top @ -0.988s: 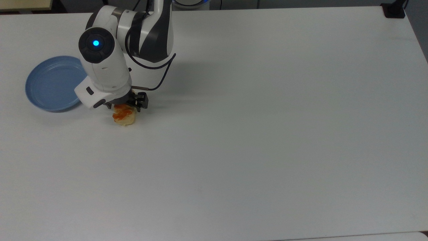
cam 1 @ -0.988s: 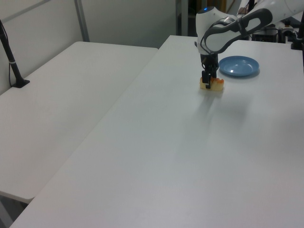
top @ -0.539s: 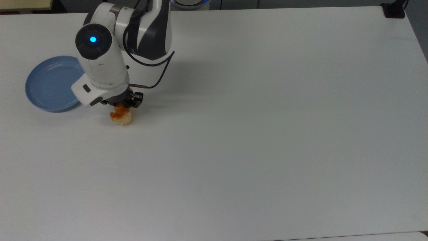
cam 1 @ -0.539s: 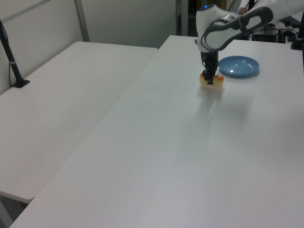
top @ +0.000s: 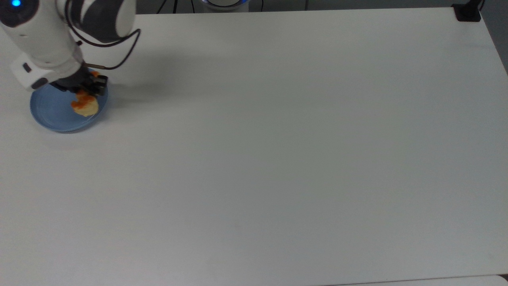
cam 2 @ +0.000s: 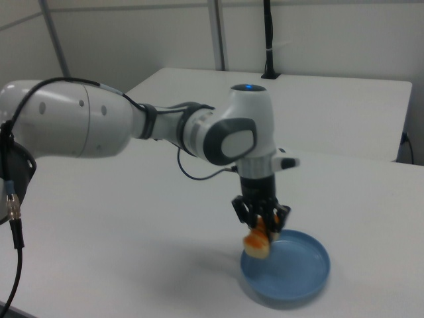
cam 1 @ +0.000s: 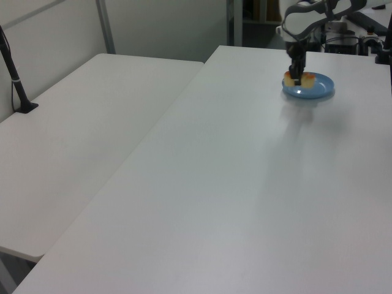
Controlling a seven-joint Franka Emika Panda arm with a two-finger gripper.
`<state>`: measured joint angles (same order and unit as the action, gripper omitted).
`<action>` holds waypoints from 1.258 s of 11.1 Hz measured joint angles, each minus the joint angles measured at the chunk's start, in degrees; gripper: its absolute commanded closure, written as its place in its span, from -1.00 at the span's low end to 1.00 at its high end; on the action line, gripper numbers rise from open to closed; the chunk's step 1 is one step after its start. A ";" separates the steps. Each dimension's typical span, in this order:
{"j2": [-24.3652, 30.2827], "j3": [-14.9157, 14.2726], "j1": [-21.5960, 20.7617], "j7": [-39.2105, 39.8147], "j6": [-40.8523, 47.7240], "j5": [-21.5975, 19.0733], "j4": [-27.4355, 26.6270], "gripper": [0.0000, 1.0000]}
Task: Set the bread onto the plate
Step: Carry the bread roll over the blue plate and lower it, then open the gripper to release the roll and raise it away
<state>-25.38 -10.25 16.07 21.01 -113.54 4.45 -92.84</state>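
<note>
Bread (top: 85,106) still in the gripper (top: 82,92), fingers opening at its middle, loaf hanging with one end down. In the right view the bread (cam 2: 257,242) is clear of the surface, held above the plate (cam 2: 305,278) and over the rim nearest the right view's left; the gripper (cam 2: 262,223) points straight down from the wrist. In the top view the loaf sits over the plate (top: 55,113), toward the top view's right part of the dish, inside the rim line. The left view agrees: bread (cam 1: 306,78) and gripper (cam 1: 297,78) over the plate (cam 1: 318,92), at the far end of the white table (top: 278,159). Judged progress: pick-up done, carry about done, load arrived over the target. Left to do, as I read it: finish opening the fingers, pull the arm up and away. The bread hangs close to one rim and could tip onto the edge when let go.
</note>
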 measured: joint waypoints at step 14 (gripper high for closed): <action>5.73 2.03 -8.32 -10.54 -0.13 -0.08 0.19 -1.00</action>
<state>-19.64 -8.22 7.75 10.47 -113.67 4.37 -92.65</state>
